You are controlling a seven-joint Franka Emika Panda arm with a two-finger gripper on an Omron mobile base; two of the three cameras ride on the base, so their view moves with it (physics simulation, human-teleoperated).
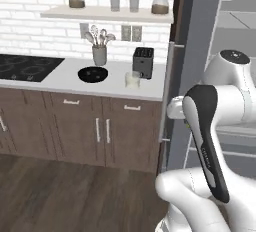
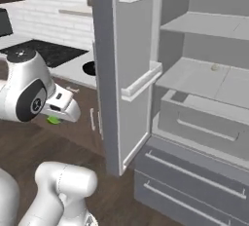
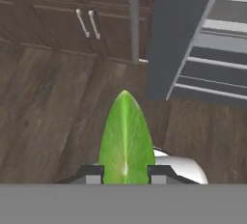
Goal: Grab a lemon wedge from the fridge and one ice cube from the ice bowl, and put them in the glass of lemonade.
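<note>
My gripper (image 3: 125, 175) is shut on the lemon wedge (image 3: 126, 141), a yellow-green sliver that stands up between the two fingertips above the wooden floor. In the right base view the lemon wedge (image 2: 53, 120) shows under the hand, left of the fridge's open door (image 2: 127, 74). On the counter the black ice bowl (image 1: 93, 74) lies left of the glass of lemonade (image 1: 132, 79). I cannot make out an ice cube in the bowl.
A black toaster (image 1: 143, 62) and a grey utensil cup (image 1: 99, 54) stand behind the bowl and glass. The cooktop (image 1: 25, 67) is at the left. A small beige lump (image 2: 214, 67) lies on a fridge shelf. Brown cabinets (image 1: 80, 131) sit below the counter.
</note>
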